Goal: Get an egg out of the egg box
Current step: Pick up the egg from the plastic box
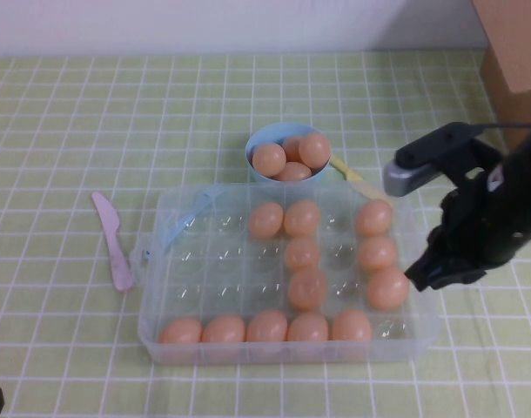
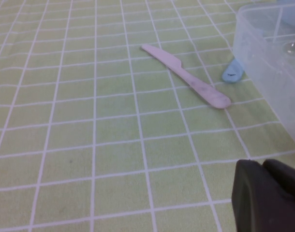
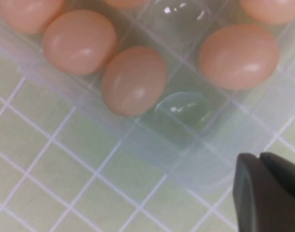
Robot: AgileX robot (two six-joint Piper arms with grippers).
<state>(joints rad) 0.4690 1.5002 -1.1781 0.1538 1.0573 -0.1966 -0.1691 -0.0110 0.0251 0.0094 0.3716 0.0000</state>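
High view: the egg box (image 1: 165, 331) — a large clear plastic rectangle with a grid of round cups and a pale blue plastic knife showing under its left side — sits near the middle of the desk (image 1: 57, 113), toward its near edge. The desk is covered in a light green cloth with a white grid. Smooth peach-orange eggs partly fill the box's near row and right-hand columns; the left cups are bare. The egg (image 1: 387, 288) nearest the right pincer lies in the rightmost column, second row from the near edge. The right pincer (image 1: 431, 274), matt black, hovers just beside the box's right wall near that egg; its fingers are pressed together. Beyond the box's far edge stands a small light-blue bowl (image 1: 257, 144) holding four eggs. A flat pale pink plastic knife (image 1: 114, 242) lies on the cloth left of the box. The left pincer (image 2: 266, 195) is low near the desk's near-left corner — it is closed.
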